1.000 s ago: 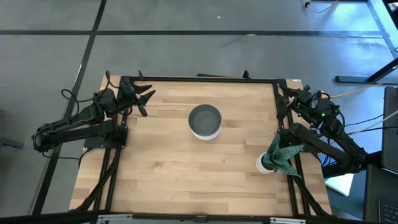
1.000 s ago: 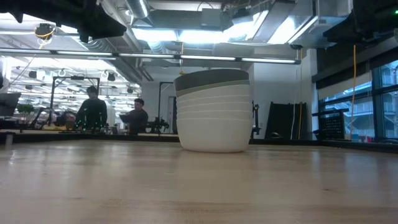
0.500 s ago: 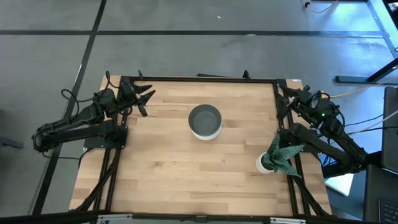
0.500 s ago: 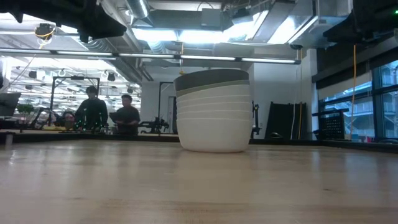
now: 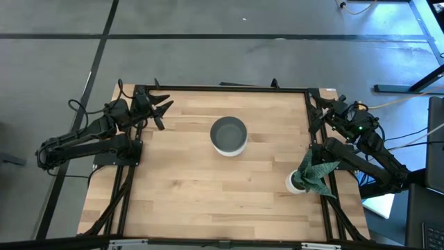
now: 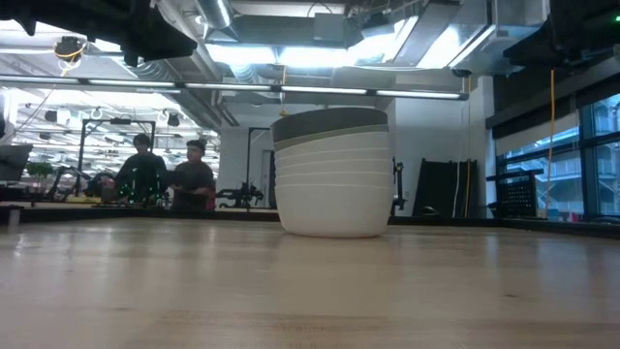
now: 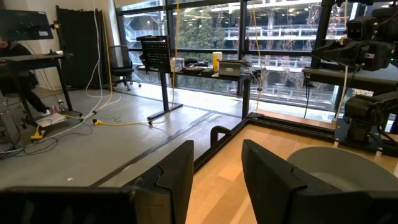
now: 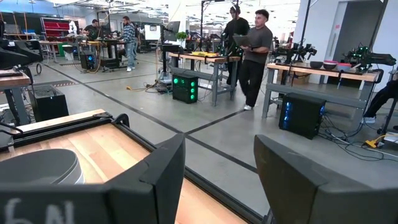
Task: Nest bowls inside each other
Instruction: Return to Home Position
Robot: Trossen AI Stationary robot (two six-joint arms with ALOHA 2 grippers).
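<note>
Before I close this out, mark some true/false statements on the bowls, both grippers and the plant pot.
The bowls stand in one stack near the middle of the table. True.
The top bowl is white. False: it is grey, above white ones.
The left gripper is shut on a bowl. False: it is open and empty, by the table's left edge.
The right gripper is open, apart from the stack. True.
The plant pot sits inside the stack. False: it stands apart, by the right edge.
</note>
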